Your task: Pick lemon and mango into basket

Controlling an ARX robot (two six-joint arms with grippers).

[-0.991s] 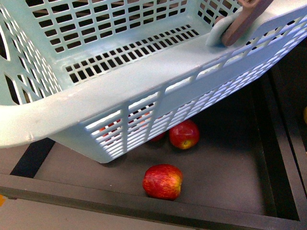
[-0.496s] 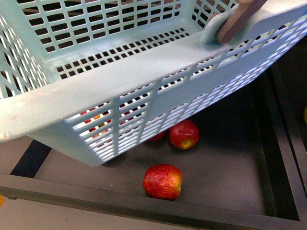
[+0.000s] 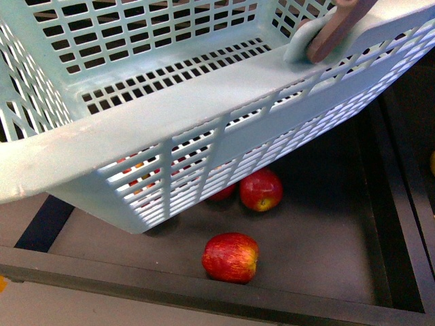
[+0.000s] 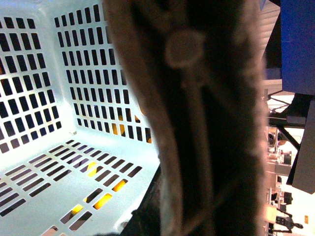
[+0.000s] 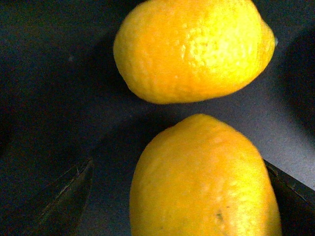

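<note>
Tally: one basket, two lemons, three apples confirmed.

One light-teal basket, with one brown handle in view at its far right rim. Red apples on the dark bin floor: the near apple and the right apple are in full view. The third apple is only a sliver under the basket wall. Red patches behind the lattice to the left cannot be counted. The right wrist view shows two lemons: the first lemon and the second lemon, lying apart.
</note>
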